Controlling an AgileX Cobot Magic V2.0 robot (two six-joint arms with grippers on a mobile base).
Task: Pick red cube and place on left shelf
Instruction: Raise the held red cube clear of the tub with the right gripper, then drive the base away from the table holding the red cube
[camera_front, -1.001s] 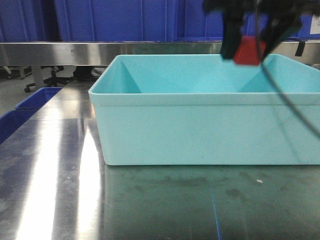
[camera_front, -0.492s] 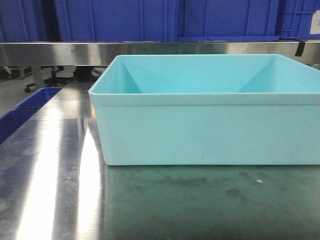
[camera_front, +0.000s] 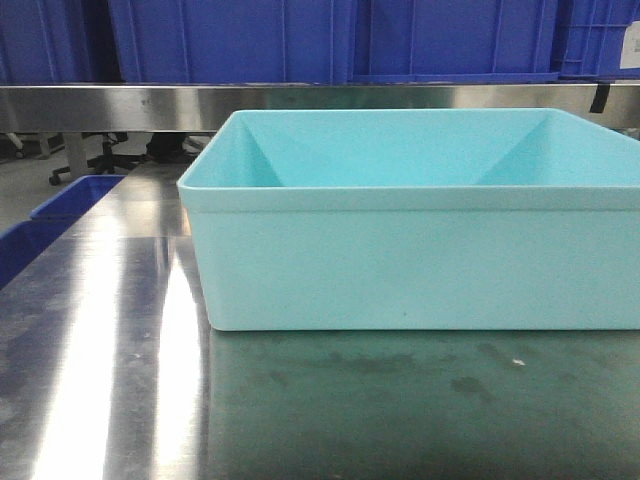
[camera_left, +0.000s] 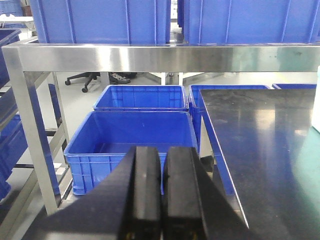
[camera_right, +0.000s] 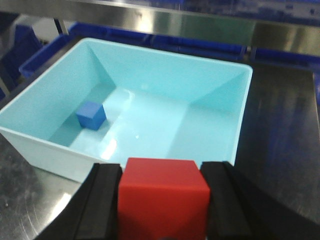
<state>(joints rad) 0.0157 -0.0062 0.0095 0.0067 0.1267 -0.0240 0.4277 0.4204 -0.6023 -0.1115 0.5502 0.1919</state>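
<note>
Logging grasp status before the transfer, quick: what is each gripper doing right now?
Left gripper: shut, nothing between its fingers.
Right gripper: shut on the red cube.

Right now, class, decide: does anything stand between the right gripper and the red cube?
Nothing visible does. The red cube is already clamped directly between the two black fingers of the right gripper, with both touching its sides.

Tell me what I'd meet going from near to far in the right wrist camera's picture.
Red cube held in the right hand → turquoise tub → blue cube inside it → steel shelf behind.
</note>
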